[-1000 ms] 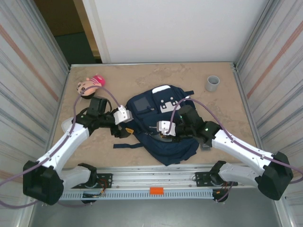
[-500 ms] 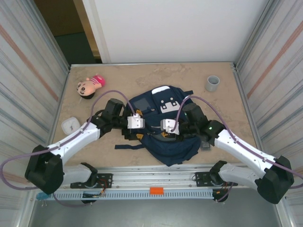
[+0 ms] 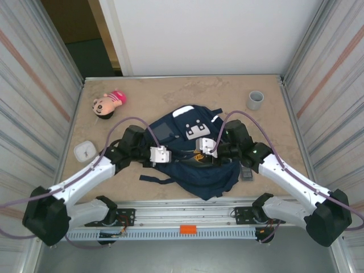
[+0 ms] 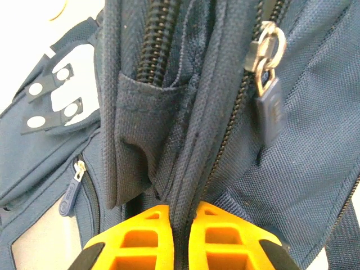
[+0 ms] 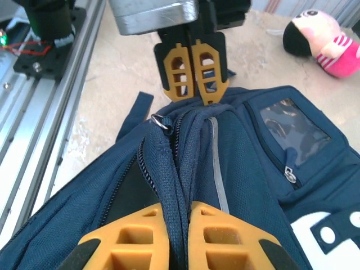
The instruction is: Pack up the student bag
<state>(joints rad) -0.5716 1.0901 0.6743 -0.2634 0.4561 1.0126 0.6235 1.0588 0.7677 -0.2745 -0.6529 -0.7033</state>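
Here's the student bag (image 3: pixel 210 176), navy fabric, lying flat on the table (image 3: pixel 159 94) right under both end effectors. Its upper ridge is bunched up between them. The left end effector (image 3: pixel 172 156) is clamped shut on a fold of the bag beside a zip track (image 4: pixel 181 216). The right end effector (image 3: pixel 197 152) faces it and pinches the same raised ridge (image 5: pixel 179 225). From the right wrist, the left one's orange fingers (image 5: pixel 194 100) sit just beyond the ridge's far end.

On the bag (image 5: pixel 247 163) I see a thin pale stripe, a clear window pocket and a white patch (image 3: pixel 196 128) with white dots on dark tabs. Up close (image 4: pixel 315 140), there are two zip pulls: one on a metal ring (image 4: pixel 267 73), one small blue tab (image 4: pixel 70 191).

Count: one bag, one plush doll (image 3: pixel 108 102) in pink well beyond the left end effector, one grey cup (image 3: pixel 255 100) well beyond the right, one small white box (image 3: pixel 84 151) outside the left arm. Any lettering is too small to read.
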